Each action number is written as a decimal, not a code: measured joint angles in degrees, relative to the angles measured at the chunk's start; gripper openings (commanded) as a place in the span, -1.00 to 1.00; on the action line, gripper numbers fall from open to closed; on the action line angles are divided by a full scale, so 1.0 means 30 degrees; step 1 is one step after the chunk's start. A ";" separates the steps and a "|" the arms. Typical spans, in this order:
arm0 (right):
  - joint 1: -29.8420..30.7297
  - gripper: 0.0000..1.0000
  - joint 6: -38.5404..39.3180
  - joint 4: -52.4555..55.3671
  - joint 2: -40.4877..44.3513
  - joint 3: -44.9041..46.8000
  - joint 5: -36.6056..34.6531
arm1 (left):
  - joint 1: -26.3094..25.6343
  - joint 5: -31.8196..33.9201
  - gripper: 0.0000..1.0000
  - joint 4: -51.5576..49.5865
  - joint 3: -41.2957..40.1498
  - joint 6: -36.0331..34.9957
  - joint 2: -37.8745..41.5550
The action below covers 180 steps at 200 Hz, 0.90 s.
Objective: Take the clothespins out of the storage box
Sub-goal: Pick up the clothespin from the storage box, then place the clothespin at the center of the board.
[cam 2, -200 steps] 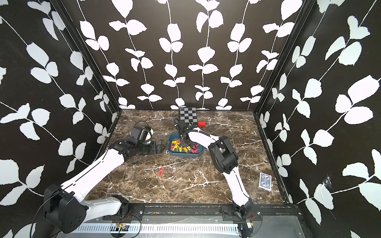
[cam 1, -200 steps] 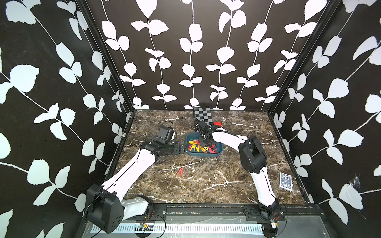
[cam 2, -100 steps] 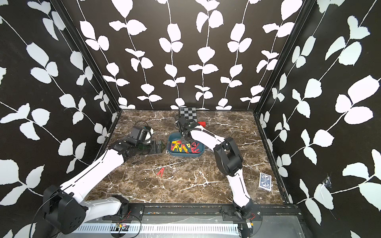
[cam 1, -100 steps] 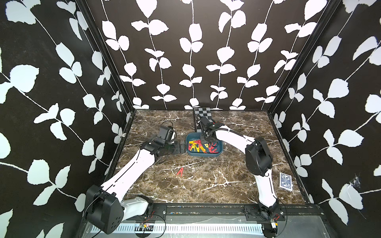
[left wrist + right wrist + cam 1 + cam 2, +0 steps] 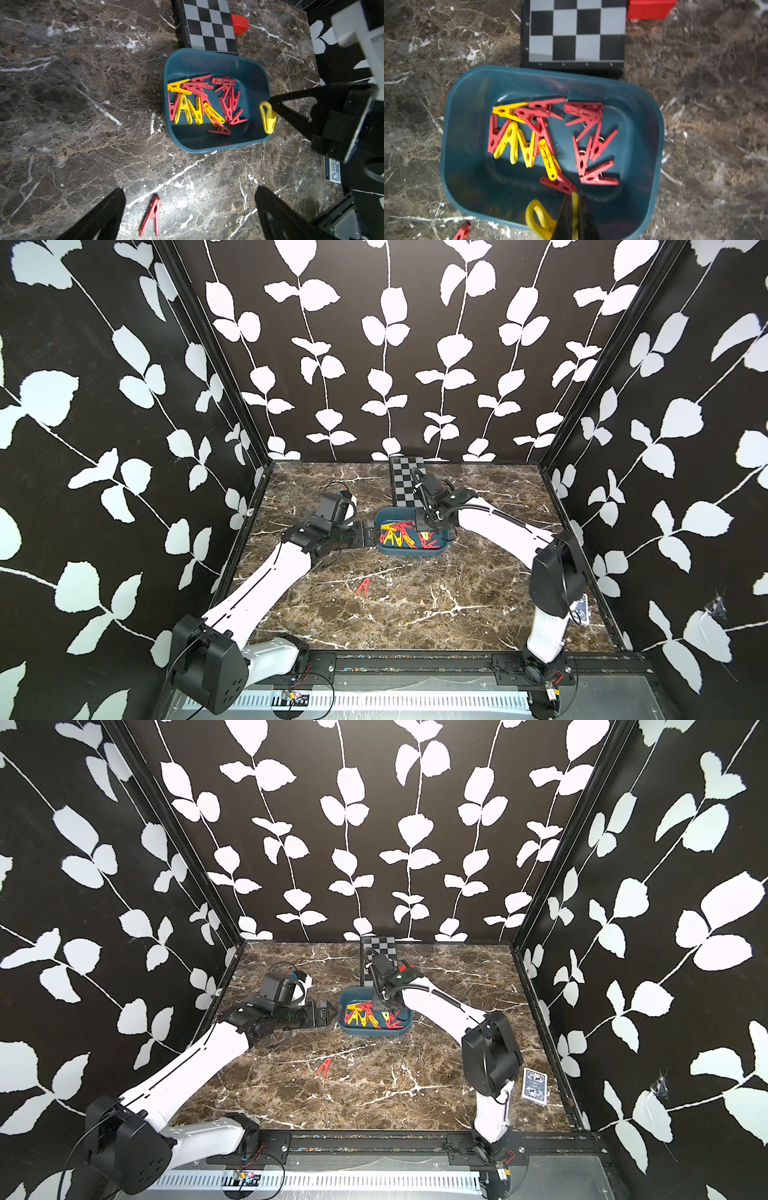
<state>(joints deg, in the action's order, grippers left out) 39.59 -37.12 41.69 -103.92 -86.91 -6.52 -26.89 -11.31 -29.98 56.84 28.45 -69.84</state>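
The teal storage box (image 5: 441, 549) (image 5: 405, 1029) (image 5: 207, 145) (image 5: 452, 158) sits mid-table and holds several red and yellow clothespins (image 5: 195, 104) (image 5: 542, 133). My right gripper (image 5: 575, 197) (image 5: 270, 104) hangs over the box's right end, shut on a yellow clothespin (image 5: 536, 216) (image 5: 267, 118) lifted clear of the pile. One red clothespin (image 5: 363, 586) (image 5: 324, 1066) (image 5: 150, 216) lies on the marble in front of the box. My left gripper (image 5: 190, 197) (image 5: 365, 534) stands open just left of the box, with nothing between its fingers.
A black-and-grey checkered board (image 5: 405, 481) (image 5: 577, 31) lies behind the box, with a small red block (image 5: 240, 24) (image 5: 650, 8) beside it. A blue card pack (image 5: 535, 1085) rests near the right wall. Black patterned walls enclose the marble table.
My right gripper has risen and drawn back toward the box's right end, with the yellow clothespin in it. The left arm has not moved.
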 measured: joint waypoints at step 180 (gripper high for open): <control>-0.0007 -0.86 -0.2543 -0.1698 0.6397 1.2641 0.0117 | -0.0248 -0.1872 0.98 0.0794 0.0007 0.0044 -0.1217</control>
<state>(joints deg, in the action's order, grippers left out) 39.57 -44.75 36.60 -84.73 -48.99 -6.17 -27.64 -16.93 -27.59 56.86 28.58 -73.49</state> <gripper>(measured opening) 0.066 0.989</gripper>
